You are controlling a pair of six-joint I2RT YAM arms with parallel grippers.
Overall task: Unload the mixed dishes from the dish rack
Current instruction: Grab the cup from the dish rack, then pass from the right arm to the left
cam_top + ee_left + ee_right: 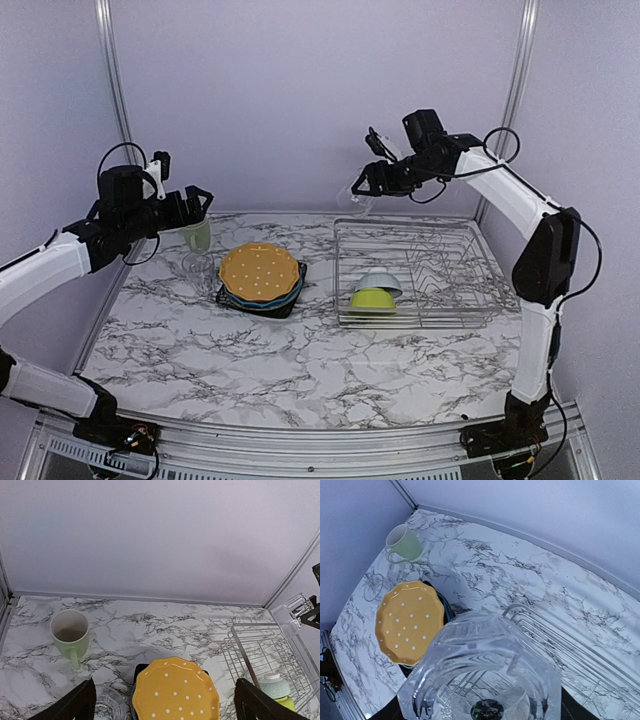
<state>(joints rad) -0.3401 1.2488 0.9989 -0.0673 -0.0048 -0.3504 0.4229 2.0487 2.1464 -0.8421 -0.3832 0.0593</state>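
Top external view showed the right gripper (375, 183) clamped on the clear glass (360, 197), held high over the far left corner of the dish rack (440, 322), probably to clear its wires; the left gripper (197, 205) hung wide open above the pale green mug (198, 238); lime green bowl (372, 298) and small white bowl (381, 280) sat in the rack's near left part.

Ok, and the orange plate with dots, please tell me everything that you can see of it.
The orange dotted plate is orange-yellow with small white dots and a wavy rim, and it looks like glazed ceramic. It lies flat, face up and empty, on top of a stack: the blue plate is under it and the dark square plate at the bottom. The stack stands on the marble table, left of the dish rack and apart from it. Nothing rests on it.
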